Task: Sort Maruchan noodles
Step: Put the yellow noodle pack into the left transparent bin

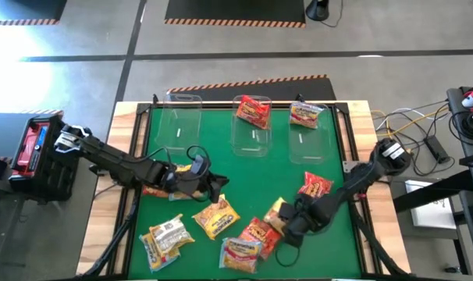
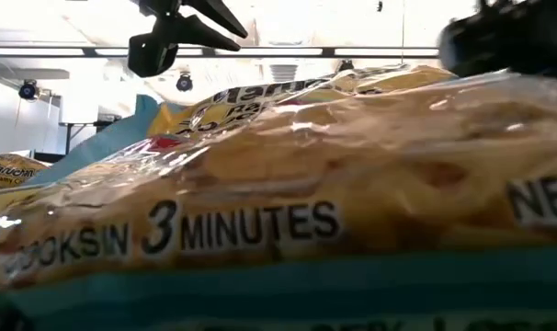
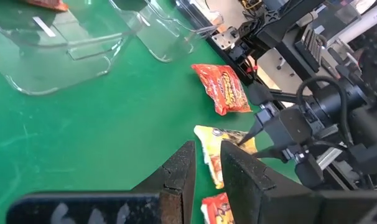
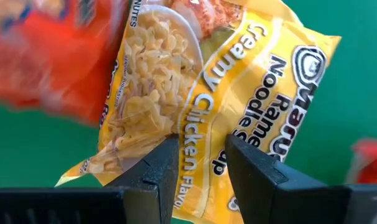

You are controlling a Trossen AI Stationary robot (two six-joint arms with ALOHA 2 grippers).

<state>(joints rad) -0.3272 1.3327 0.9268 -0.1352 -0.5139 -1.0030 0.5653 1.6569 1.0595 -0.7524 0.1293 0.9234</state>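
Ramen packets lie scattered on the near half of the green table: a yellow one point(image 1: 215, 217), a pale one point(image 1: 166, 236), red-orange ones point(image 1: 256, 232) and a red one point(image 1: 314, 186). One packet point(image 2: 260, 230) fills the low view. My right gripper point(image 1: 289, 216) is low over the near right part of the table, shut on a yellow Creamy Chicken packet point(image 4: 238, 81). My left gripper point(image 1: 215, 187) is near the table's middle, open and holding nothing point(image 3: 207, 171). Another packet point(image 1: 153, 190) lies partly under the left arm. My right gripper pinches the yellow Creamy Chicken packet between its two fingers point(image 4: 151, 168) at one short end point(image 4: 201, 158), beside the printed flavour name. The left wrist view shows the fingers slanting down onto that packet point(image 3: 223, 140). Whether the packet is lifted clear I cannot tell.
Three clear bins stand in a row along the far edge: the left one point(image 1: 178, 117) holds nothing, the middle one point(image 1: 252, 136) holds a red packet point(image 1: 253, 111), the right one point(image 1: 311, 140) holds another packet point(image 1: 305, 115). Bare green mat lies between the bins and the scattered packets.
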